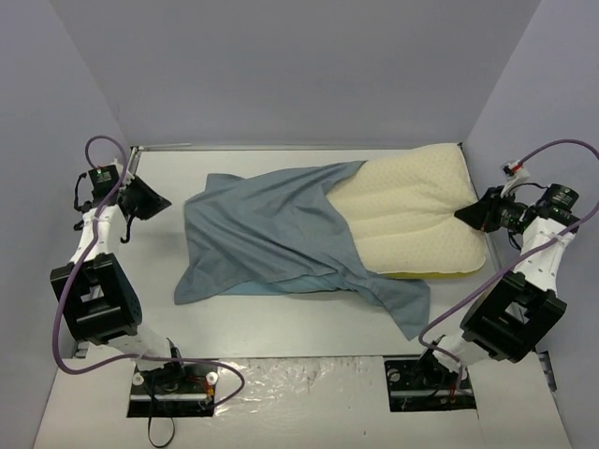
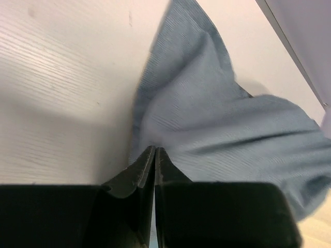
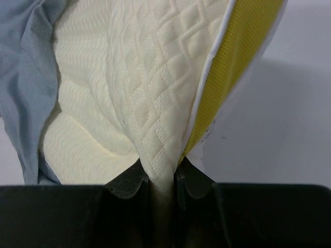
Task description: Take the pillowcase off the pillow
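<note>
Pillowcase [image 1: 271, 229], grey-blue face up, lies rumpled across the middle of the bench [image 1: 281, 327]. It covers the left part of the pillow [image 1: 412, 220], and one tail trails toward the near edge. You see the pillow's cream quilted right half bare. Your right pincer [image 3: 161, 173] is clamped on the pillow's right edge, beside its yellow band [image 3: 243, 62]. Your left pincer [image 2: 154, 155] is closed on nothing, just short of the cloth's left edge. Purple cables [image 1: 75, 309] loop along both arms.
</note>
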Tool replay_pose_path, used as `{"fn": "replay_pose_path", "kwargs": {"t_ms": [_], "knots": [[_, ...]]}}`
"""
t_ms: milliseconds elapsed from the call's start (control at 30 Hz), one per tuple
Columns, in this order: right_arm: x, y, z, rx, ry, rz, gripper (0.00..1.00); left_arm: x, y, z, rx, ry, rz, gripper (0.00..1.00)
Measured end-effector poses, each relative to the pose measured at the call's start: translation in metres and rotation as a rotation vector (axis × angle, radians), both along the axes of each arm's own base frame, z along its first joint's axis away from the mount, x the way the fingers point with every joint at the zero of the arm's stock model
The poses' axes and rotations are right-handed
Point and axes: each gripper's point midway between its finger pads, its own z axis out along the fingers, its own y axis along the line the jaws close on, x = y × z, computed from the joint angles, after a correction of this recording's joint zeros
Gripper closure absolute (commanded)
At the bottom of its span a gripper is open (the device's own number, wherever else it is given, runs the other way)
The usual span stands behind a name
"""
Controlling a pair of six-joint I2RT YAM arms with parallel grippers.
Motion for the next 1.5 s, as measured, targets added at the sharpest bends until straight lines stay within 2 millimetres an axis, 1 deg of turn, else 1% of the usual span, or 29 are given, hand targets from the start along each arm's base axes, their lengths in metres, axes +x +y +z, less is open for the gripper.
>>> {"fn": "replay_pose_path", "kwargs": {"t_ms": [67, 200, 233, 267, 300, 333, 400, 433, 467, 533, 600, 633, 667, 700, 733, 767, 833, 900, 933, 1000, 1100, 1167, 1300, 1333, 1367, 1400, 1433, 1467, 1500], "knots": [[-0.005, -0.017, 0.003, 0.007, -0.008, -0.049, 1.00, 0.003, 0.014, 0.003, 0.043, -0.002, 0.044, 0.98], [-0.018, -0.075, 0.012, -0.051, -0.046, -0.201, 1.00, 0.014, 0.052, 0.026, 0.118, -0.055, 0.148, 0.98], [-0.021, -0.084, 0.012, -0.084, -0.054, -0.221, 1.00, 0.017, 0.054, 0.031, 0.125, -0.075, 0.152, 0.98], [-0.022, -0.088, 0.010, -0.122, -0.055, -0.222, 1.00, 0.020, 0.054, 0.034, 0.126, -0.091, 0.151, 0.97], [-0.021, -0.085, 0.008, -0.163, -0.052, -0.205, 1.00, 0.021, 0.050, 0.036, 0.122, -0.100, 0.139, 0.91], [-0.017, -0.076, 0.005, -0.202, -0.050, -0.167, 1.00, 0.024, 0.040, 0.037, 0.114, -0.109, 0.110, 0.71], [-0.006, -0.038, -0.003, -0.272, -0.053, -0.045, 0.98, 0.030, 0.007, 0.039, 0.106, -0.126, 0.015, 0.49], [-0.002, -0.012, -0.009, -0.301, -0.052, 0.031, 0.97, 0.033, -0.016, 0.040, 0.107, -0.134, -0.053, 0.41], [-0.001, 0.013, -0.014, -0.317, -0.049, 0.103, 0.97, 0.035, -0.046, 0.043, 0.110, -0.146, -0.135, 0.30], [-0.003, 0.056, -0.022, -0.316, -0.041, 0.213, 0.97, 0.030, -0.113, 0.051, 0.129, -0.181, -0.332, 0.20], [-0.007, 0.077, -0.026, -0.287, -0.019, 0.257, 0.98, 0.013, -0.178, 0.056, 0.151, -0.216, -0.527, 0.18], [-0.008, 0.081, -0.026, -0.272, -0.009, 0.256, 0.99, -0.001, -0.208, 0.056, 0.176, -0.237, -0.630, 0.18], [-0.008, 0.082, -0.026, -0.262, -0.002, 0.250, 1.00, -0.015, -0.232, 0.054, 0.201, -0.251, -0.721, 0.17], [-0.007, 0.081, -0.025, -0.253, 0.005, 0.238, 1.00, -0.035, -0.258, 0.051, 0.237, -0.273, -0.824, 0.14], [-0.006, 0.079, -0.026, -0.248, 0.014, 0.226, 1.00, -0.054, -0.275, 0.047, 0.270, -0.286, -0.911, 0.14], [-0.005, 0.077, -0.027, -0.237, 0.029, 0.212, 1.00, -0.075, -0.291, 0.041, 0.342, -0.318, -1.006, 0.11], [0.001, 0.074, -0.028, -0.221, 0.051, 0.197, 1.00, -0.109, -0.307, 0.030, 0.473, -0.383, -1.153, 0.10], [0.008, 0.071, -0.031, -0.211, 0.065, 0.186, 1.00, -0.134, -0.309, 0.021, 0.597, -0.446, -1.259, 0.10], [0.011, 0.070, -0.032, -0.204, 0.071, 0.183, 1.00, -0.142, -0.306, 0.017, 0.658, -0.479, -1.301, 0.10], [0.015, 0.069, -0.034, -0.196, 0.081, 0.178, 1.00, -0.146, -0.292, 0.011, 0.780, -0.531, -1.339, 0.09], [0.016, 0.069, -0.035, -0.189, 0.087, 0.174, 1.00, -0.139, -0.273, -0.001, 0.936, -0.577, -1.361, 0.10], [0.017, 0.069, -0.035, -0.186, 0.088, 0.172, 1.00, -0.136, -0.267, -0.012, 1.012, -0.583, -1.385, 0.13], [0.018, 0.068, -0.033, -0.185, 0.088, 0.170, 1.00, -0.130, -0.266, -0.041, 1.128, -0.543, -1.465, 0.27], [0.018, 0.068, -0.033, -0.185, 0.087, 0.170, 1.00, -0.127, -0.267, -0.049, 1.152, -0.527, -1.482, 0.34], [0.018, 0.068, -0.033, -0.185, 0.087, 0.170, 1.00, -0.125, -0.268, -0.057, 1.173, -0.510, -1.500, 0.54], [0.018, 0.068, -0.033, -0.185, 0.087, 0.170, 1.00, -0.124, -0.267, -0.065, 1.187, -0.487, -1.514, 0.65], [0.018, 0.068, -0.033, -0.184, 0.087, 0.170, 1.00, -0.123, -0.266, -0.072, 1.206, -0.469, -1.528, 0.85], [0.018, 0.069, -0.033, -0.185, 0.087, 0.171, 1.00, -0.121, -0.265, -0.076, 1.223, -0.457, -1.533, 0.93], [0.018, 0.069, -0.033, -0.185, 0.087, 0.172, 1.00, -0.119, -0.264, -0.076, 1.248, -0.455, -1.536, 0.97]]}}
